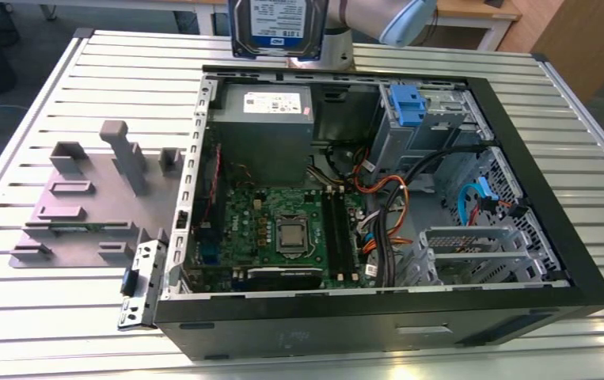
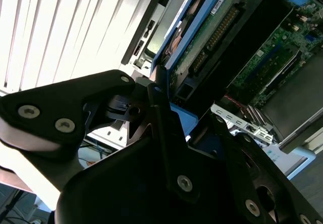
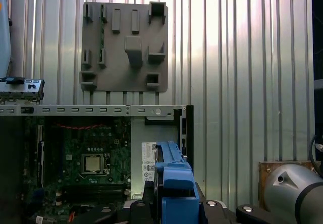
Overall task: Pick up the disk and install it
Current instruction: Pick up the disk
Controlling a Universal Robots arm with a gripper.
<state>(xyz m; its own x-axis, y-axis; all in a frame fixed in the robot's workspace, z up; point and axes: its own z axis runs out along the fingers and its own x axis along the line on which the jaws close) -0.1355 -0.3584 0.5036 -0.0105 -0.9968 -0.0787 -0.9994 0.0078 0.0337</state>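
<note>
The disk (image 1: 276, 27), a silver hard drive with a white-and-blue label, hangs upright in the air above the far edge of the open computer case (image 1: 555, 237) in the exterior view. Its blue side bracket (image 3: 175, 183) shows in the first wrist view, over the power supply side of the case. In the second wrist view the disk's (image 2: 202, 47) circuit-board side and blue bracket lie between the black fingers (image 2: 157, 108) of my gripper (image 2: 189, 120), which is shut on it. The arm's grey joint (image 1: 392, 17) stands just behind the disk.
Inside the case lie the grey power supply (image 1: 264, 119), the green motherboard (image 1: 280, 229), loose cables (image 1: 386, 198) and a blue latch (image 1: 408, 107) at the drive bay. A grey fixture plate (image 1: 80, 198) with upright pegs sits on the slatted table (image 1: 48, 332) at the exterior view's left.
</note>
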